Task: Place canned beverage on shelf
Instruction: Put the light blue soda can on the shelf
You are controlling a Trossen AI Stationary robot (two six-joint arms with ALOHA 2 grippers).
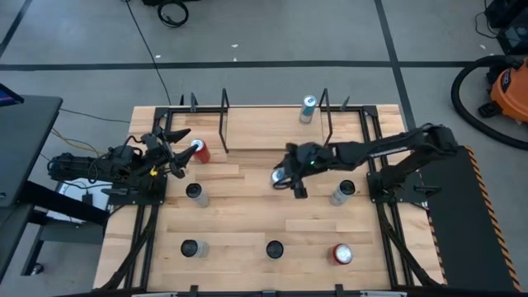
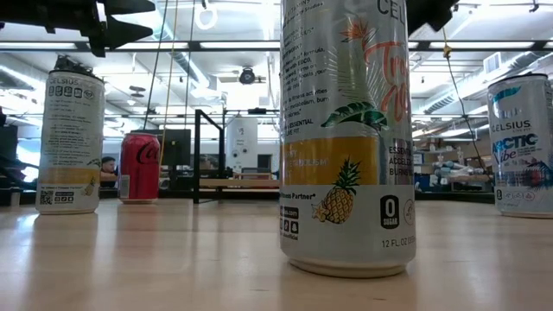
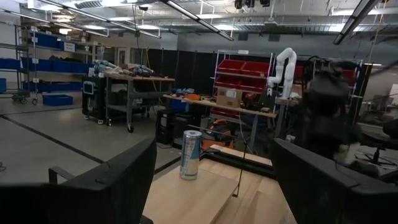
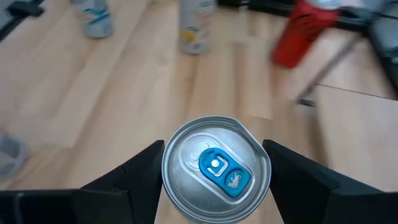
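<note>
My right pincer (image 4: 214, 171) clamped on blue-tab can (image 4: 216, 169) mid-worktop; I lift straight, carry to shelf (image 1: 264, 130) at far edge, avoiding rod frames. Left pincer (image 1: 175, 148) open, idle

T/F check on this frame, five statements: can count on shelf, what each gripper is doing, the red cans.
1. The right gripper is shut on a can with a blue tab. True.
2. The left gripper holds a can. False: its jaws are open and empty, beside the red can.
3. One can with a blue top stands on the shelf. True.
4. The shelf is full. False: only that one can stands on it, near its right end.
5. A second red can stands at the table's near right. True.
</note>
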